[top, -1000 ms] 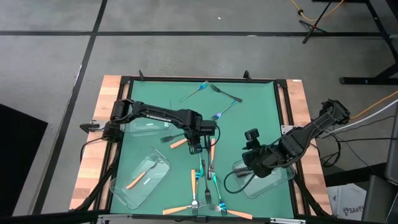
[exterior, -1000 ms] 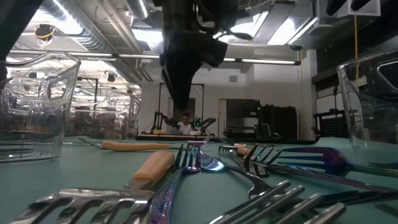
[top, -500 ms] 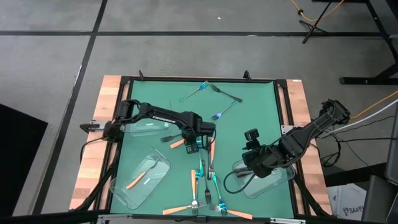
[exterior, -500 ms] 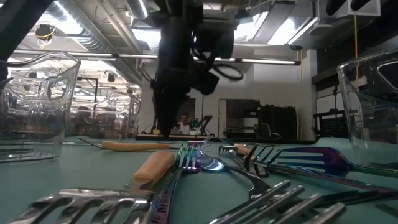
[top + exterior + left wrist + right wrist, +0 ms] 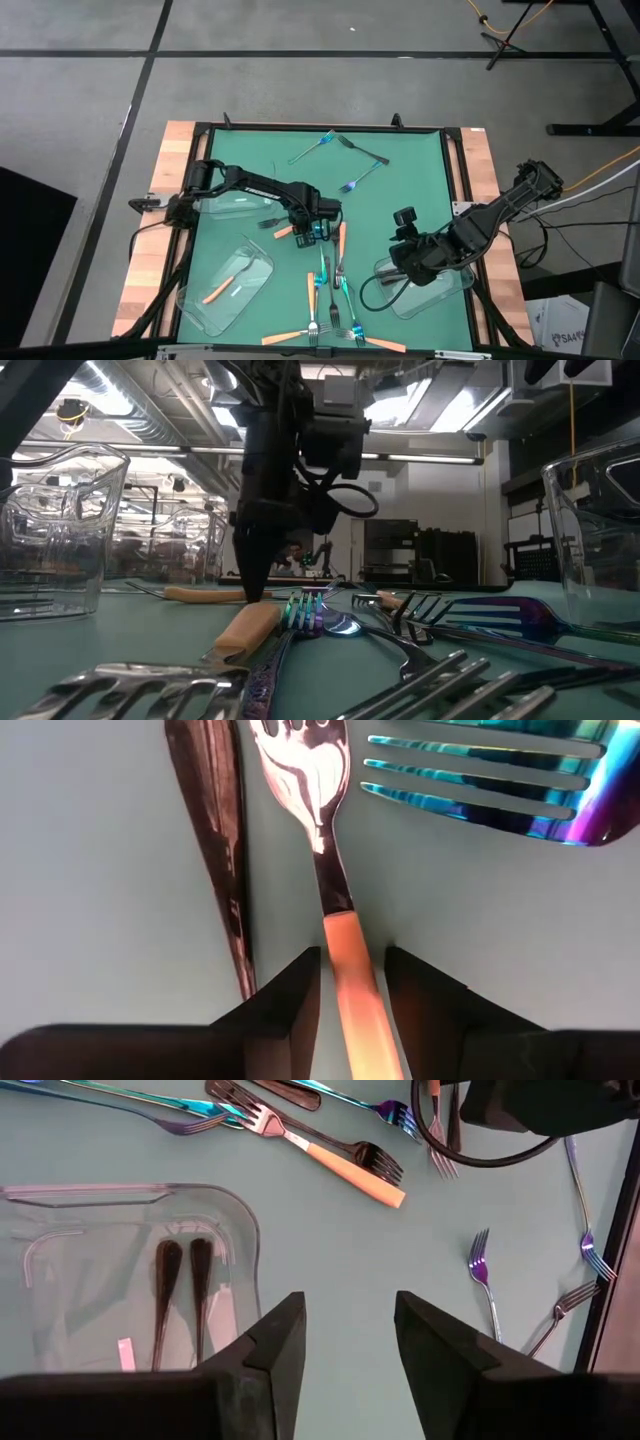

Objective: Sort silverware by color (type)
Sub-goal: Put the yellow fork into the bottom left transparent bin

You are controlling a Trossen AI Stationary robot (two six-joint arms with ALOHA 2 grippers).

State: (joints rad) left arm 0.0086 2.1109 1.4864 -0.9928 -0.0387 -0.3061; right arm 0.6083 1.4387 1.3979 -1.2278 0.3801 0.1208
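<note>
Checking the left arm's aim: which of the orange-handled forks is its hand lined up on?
The orange fork near the mat's middle, its handle lying between the left hand's open fingers; the other orange forks lie clear of it.

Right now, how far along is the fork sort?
Done: one orange fork in the near-left tray, two dark forks in the right tray. In hand: left claw straddles an orange fork handle, not yet closed. Left: most forks on the mat. Right claw waits, open.

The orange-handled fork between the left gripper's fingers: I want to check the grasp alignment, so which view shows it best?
The left wrist view: the orange-handled fork lies between the open left gripper fingers. The high view hides it under the arm; the low view is unclear.
</note>
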